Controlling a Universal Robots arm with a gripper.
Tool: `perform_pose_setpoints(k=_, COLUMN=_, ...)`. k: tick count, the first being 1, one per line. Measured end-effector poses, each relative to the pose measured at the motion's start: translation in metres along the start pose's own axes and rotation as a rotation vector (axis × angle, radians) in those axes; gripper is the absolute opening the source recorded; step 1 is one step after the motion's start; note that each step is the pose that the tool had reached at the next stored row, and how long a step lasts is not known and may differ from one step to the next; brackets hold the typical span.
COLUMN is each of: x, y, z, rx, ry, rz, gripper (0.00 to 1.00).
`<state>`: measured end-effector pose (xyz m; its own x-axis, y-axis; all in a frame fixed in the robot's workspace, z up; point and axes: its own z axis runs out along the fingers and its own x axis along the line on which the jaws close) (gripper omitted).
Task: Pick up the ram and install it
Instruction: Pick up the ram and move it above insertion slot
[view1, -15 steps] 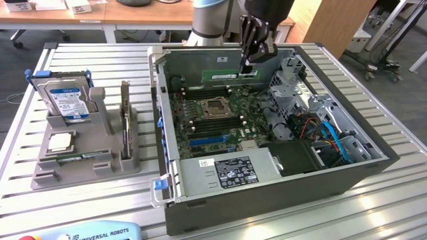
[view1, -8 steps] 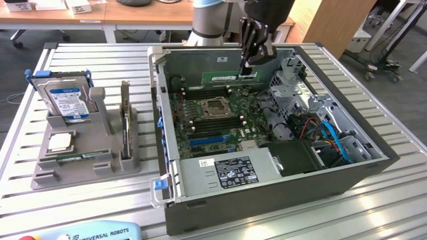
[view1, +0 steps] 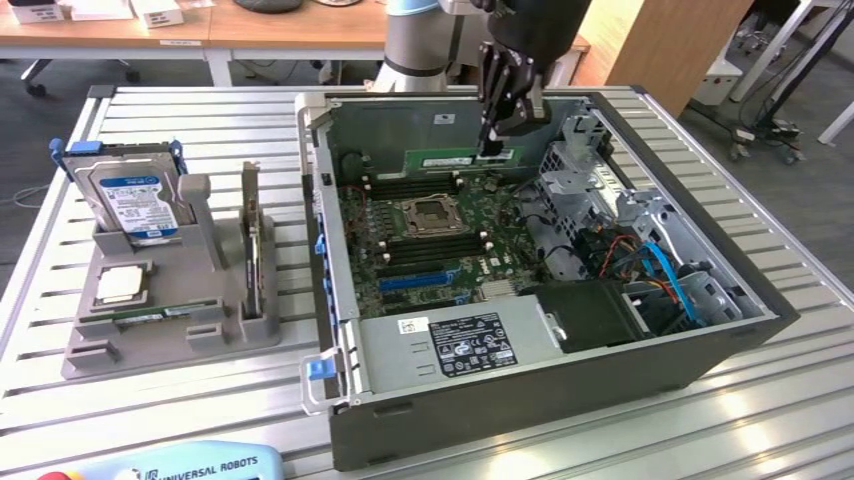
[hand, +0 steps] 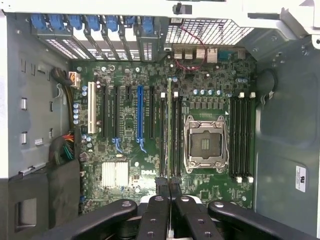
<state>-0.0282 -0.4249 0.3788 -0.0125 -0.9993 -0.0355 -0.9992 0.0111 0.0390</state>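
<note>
Wrist view puts your fingers (hand: 169, 186) clenched on the ram (hand: 169, 130), which you see edge-on as a thin green line running out from the fingertips. Directly beneath it lie the black slots (hand: 176, 135), and the ram lines up along them. Just beside those, a little further from the fingers, sits the open silver socket (hand: 205, 142), with a second bank (hand: 241, 135) of black slots beyond it. On the other side of the fingers are the blue and black card slots (hand: 140, 117), all on the same green board (hand: 210, 192).

From the exterior view, your fingers (view1: 491, 148) hang inside the open case (view1: 534, 400), near its back wall. The ram (view1: 441, 157) sticks out level from them toward the exterior view's left. You hold it above the board (view1: 501, 215), not seated in any slot. Well apart from the fingers, to the exterior view's left, a grey tray (view1: 160, 345) on the slatted counter (view1: 174, 410) holds an upright drive (view1: 131, 200).
</note>
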Motion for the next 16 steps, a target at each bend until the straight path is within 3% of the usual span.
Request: perform_pose_setpoints(k=16, x=0.001, y=-0.0045, z=0.0193, rx=0.0006, ry=-0.0015, rz=0.016, gripper=0.11)
